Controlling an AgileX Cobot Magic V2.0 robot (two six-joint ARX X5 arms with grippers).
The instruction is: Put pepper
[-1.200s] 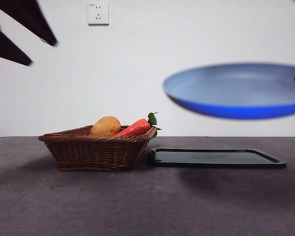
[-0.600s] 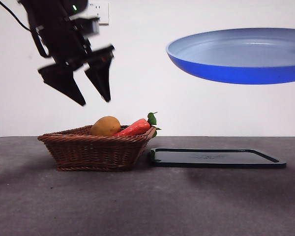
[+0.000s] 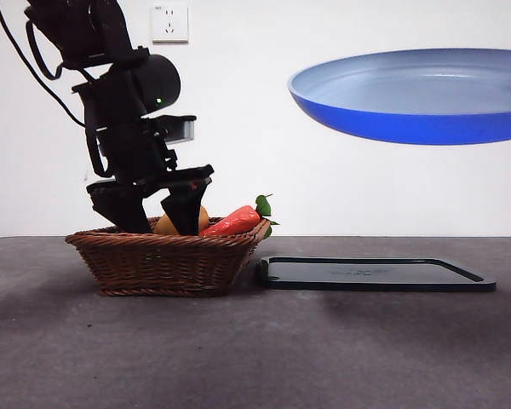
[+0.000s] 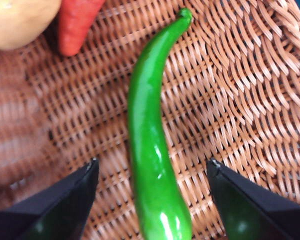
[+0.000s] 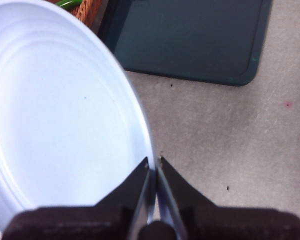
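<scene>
The pepper (image 4: 150, 150), long, glossy and green, lies on the floor of the wicker basket (image 4: 230, 100). My left gripper (image 4: 152, 162) is open, with one jaw on each side of the pepper's thick half and not touching it. In the front view the left gripper (image 3: 160, 223) reaches down into the basket (image 3: 162, 264), whose wall hides the pepper. My right gripper (image 5: 154, 162) is shut on the rim of a blue plate (image 5: 60, 125). It holds the plate (image 3: 409, 111) high in the air at the right.
A red-orange carrot (image 3: 232, 222) with green leaves and a yellow round vegetable (image 4: 15, 20) lie at the basket's far side. A dark flat tray (image 3: 375, 274) sits on the table right of the basket, beneath the plate. A wall socket (image 3: 170, 23) is behind.
The left arm came down from the upper left, and its open jaws now reach into the basket. The plate rose between the earliest frame and the middle one, and has held still since.
</scene>
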